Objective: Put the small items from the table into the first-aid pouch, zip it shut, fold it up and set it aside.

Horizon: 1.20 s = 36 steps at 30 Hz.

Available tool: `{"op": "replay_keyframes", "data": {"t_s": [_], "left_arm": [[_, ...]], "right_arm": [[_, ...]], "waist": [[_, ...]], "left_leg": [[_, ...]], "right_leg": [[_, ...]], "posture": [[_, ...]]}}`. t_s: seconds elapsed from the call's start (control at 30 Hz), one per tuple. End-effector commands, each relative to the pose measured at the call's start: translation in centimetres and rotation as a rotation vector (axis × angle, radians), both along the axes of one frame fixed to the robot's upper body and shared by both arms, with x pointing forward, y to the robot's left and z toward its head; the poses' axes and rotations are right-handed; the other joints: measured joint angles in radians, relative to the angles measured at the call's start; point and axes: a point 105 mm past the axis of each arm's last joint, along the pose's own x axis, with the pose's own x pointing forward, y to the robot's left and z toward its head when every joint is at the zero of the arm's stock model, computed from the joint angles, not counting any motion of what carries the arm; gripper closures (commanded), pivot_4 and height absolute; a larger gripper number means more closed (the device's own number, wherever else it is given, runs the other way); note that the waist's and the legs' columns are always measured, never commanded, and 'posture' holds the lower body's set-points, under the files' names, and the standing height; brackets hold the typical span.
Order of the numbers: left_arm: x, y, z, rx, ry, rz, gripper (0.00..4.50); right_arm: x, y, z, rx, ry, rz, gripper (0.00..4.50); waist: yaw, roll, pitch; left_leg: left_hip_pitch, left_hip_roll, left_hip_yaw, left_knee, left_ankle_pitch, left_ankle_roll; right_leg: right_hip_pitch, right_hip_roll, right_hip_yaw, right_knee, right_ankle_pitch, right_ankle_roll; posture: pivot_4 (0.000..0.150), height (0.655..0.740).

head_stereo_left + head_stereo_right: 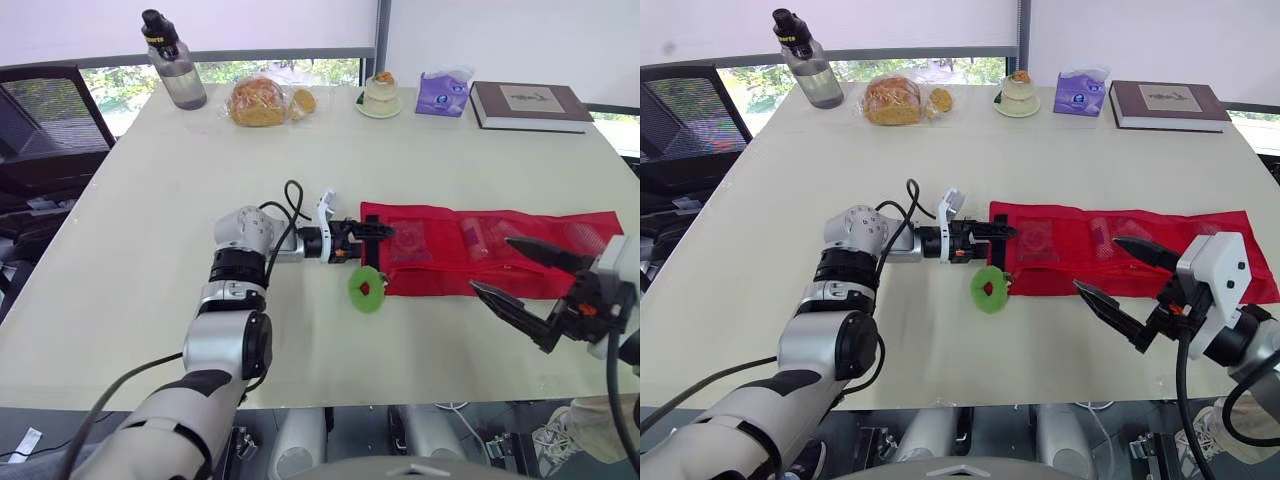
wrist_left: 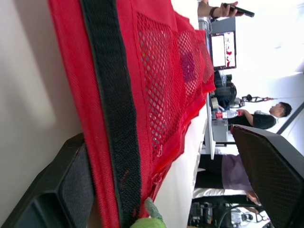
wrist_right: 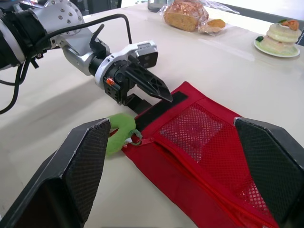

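Pouch (image 1: 480,250): lying flat on the right half of the table (image 1: 150,200), with the ring pull (image 1: 366,289) resting at its near left corner. Sitting along the far edge, left to right: bottle (image 1: 173,62), bread (image 1: 257,101), cake (image 1: 380,95), tissue pack (image 1: 443,93), book (image 1: 528,105).

The left arm (image 1: 235,300) was silver-grey with black ribbed rings, a screw-studded round housing and looping black cables (image 1: 290,200). The left pincer (image 1: 385,232) carried a white bracket. The right pincer (image 1: 490,262) had tapered black fingers, an orange mark and a white block (image 1: 1215,265).
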Motion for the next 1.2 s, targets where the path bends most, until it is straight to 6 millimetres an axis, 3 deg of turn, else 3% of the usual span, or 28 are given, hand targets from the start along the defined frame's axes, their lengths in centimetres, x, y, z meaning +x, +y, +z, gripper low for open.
{"op": "replay_keyframes", "data": {"t_s": [0.03,0.1,0.2,0.23,0.27,0.5,0.63,0.77,0.97,1.2], "left_arm": [[-0.6,-0.3,0.2,-0.018,0.004,-0.031,1.76],[-0.7,-0.2,0.2,-0.020,-0.001,-0.031,2.41],[-0.6,-0.1,0.4,-0.038,-0.010,-0.021,4.00],[-0.6,-0.1,0.5,-0.047,-0.012,-0.017,4.36],[-0.6,-0.1,0.5,-0.055,-0.013,-0.013,4.45],[-0.5,0.0,0.5,-0.070,-0.005,0.006,4.45],[-0.7,-0.1,-0.1,-0.067,0.007,0.019,4.45],[-0.5,-0.4,-0.5,-0.057,0.017,0.043,4.45],[-0.7,-0.9,-0.8,-0.051,0.032,0.038,4.45],[-0.9,-0.9,-0.9,-0.047,0.041,0.034,4.45]], "right_arm": [[-0.3,0.5,0.4,-0.016,-0.033,0.025,0.00],[-0.2,0.5,0.2,-0.017,-0.032,0.028,0.00],[-0.1,0.7,0.1,-0.019,-0.031,0.039,0.00],[0.0,0.8,0.0,-0.020,-0.031,0.043,0.00],[0.0,0.9,0.0,-0.020,-0.029,0.048,0.00],[0.5,2.1,-0.3,-0.015,-0.015,0.109,0.00],[1.5,5.6,-0.8,0.047,0.066,0.274,0.00],[1.8,8.6,-2.9,-0.017,0.151,0.431,0.00],[3.0,11.5,-6.3,-0.077,0.218,0.536,0.00],[5.1,11.6,-10.1,-0.248,0.271,0.460,0.00]], "waist": [[-0.005,0.000,0.000],[-0.011,0.000,0.000],[-0.012,0.000,0.000],[-0.011,0.000,0.000],[-0.011,0.000,0.000],[-0.011,0.000,0.000],[-0.019,-0.001,-0.001],[-0.007,-0.001,-0.001],[-0.008,-0.001,-0.001],[-0.008,-0.001,-0.001]], "left_leg": [[0.000,0.000,0.000,0.000,0.000,0.000],[0.000,0.000,0.000,0.000,0.000,0.000],[0.000,0.001,0.000,0.000,0.000,0.000],[0.000,0.001,0.000,0.000,0.000,0.000],[0.000,0.001,0.000,0.000,0.000,0.000],[0.000,0.001,0.000,0.000,0.000,0.000],[0.002,0.002,0.001,0.000,0.000,0.000],[0.000,0.002,-0.001,-0.001,0.000,0.000],[0.000,0.000,-0.001,0.000,0.000,0.000],[0.000,0.000,-0.001,0.001,0.000,0.000]], "right_leg": [[0.000,0.000,0.000,0.000,0.000,0.000],[0.000,0.000,0.000,0.000,0.000,0.000],[-0.001,0.001,0.000,0.000,0.000,0.000],[-0.001,0.001,0.000,0.001,0.000,0.000],[-0.001,0.001,0.000,0.001,0.000,0.000],[-0.001,0.001,0.000,0.000,0.000,0.000],[-0.001,0.001,0.001,0.000,0.000,0.000],[-0.001,0.001,-0.001,0.000,0.000,-0.001],[-0.001,0.000,-0.001,0.000,0.001,-0.001],[-0.001,0.000,-0.001,0.001,0.001,-0.001]], "posture": [[0.150,0.7400],[0.150,0.7400],[0.150,0.7400],[0.150,0.7400],[0.150,0.7400],[0.150,0.7400],[0.150,0.7400],[0.150,0.7400],[0.150,0.7400],[0.150,0.7400]]}}
